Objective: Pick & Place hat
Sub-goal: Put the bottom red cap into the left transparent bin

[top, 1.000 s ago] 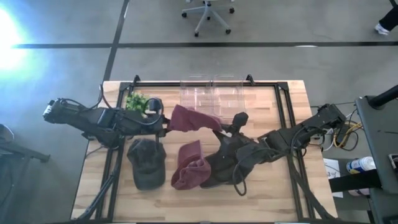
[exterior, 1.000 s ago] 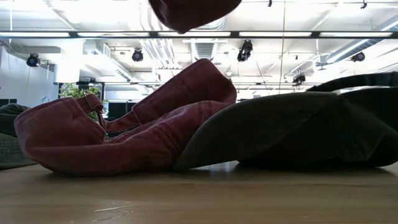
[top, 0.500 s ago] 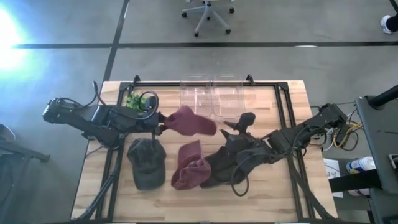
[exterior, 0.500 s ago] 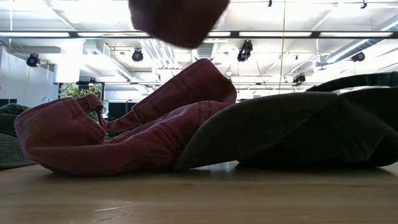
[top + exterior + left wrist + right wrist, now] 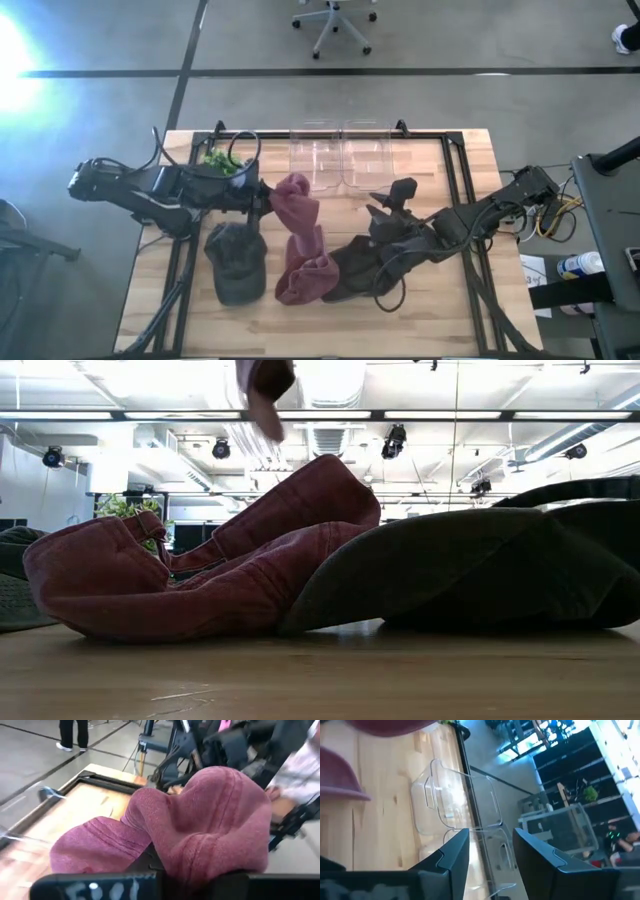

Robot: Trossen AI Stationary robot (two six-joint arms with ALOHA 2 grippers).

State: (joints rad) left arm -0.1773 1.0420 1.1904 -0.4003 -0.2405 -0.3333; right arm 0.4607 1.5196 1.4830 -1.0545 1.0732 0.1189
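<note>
My left gripper [image 5: 264, 195] reaches in from the table's left and is shut on a maroon hat [image 5: 297, 205], which fills the left wrist view [image 5: 200, 830] and shows at the top of the low view [image 5: 265, 385]. A second maroon hat [image 5: 305, 275] lies on the table, with an olive hat [image 5: 235, 262] to its left and a dark hat [image 5: 360, 272] to its right. My right gripper [image 5: 391, 198] hovers open above the dark hat, touching nothing. My left gripper holds the maroon hat by its left edge [image 5: 274, 194], coming in level from the table's left. The hat itself covers the fingers in the left wrist view, so the kind of hold is hidden. The hat hangs slack below the gripper, lifted clear of the hats on the table.
Two clear plastic containers [image 5: 340, 155] stand at the table's far edge, also seen in the right wrist view [image 5: 455, 795]. A green plant [image 5: 215, 160] sits far left. Black frame rails [image 5: 455, 180] run along the table's sides. An office chair [image 5: 335, 20] stands on the floor beyond.
The held maroon hat stretched out toward my right gripper a second ago. Its free end has drawn back and dropped, so the hat now hangs bunched below my left gripper. My right gripper has drifted slightly toward the table's right.
</note>
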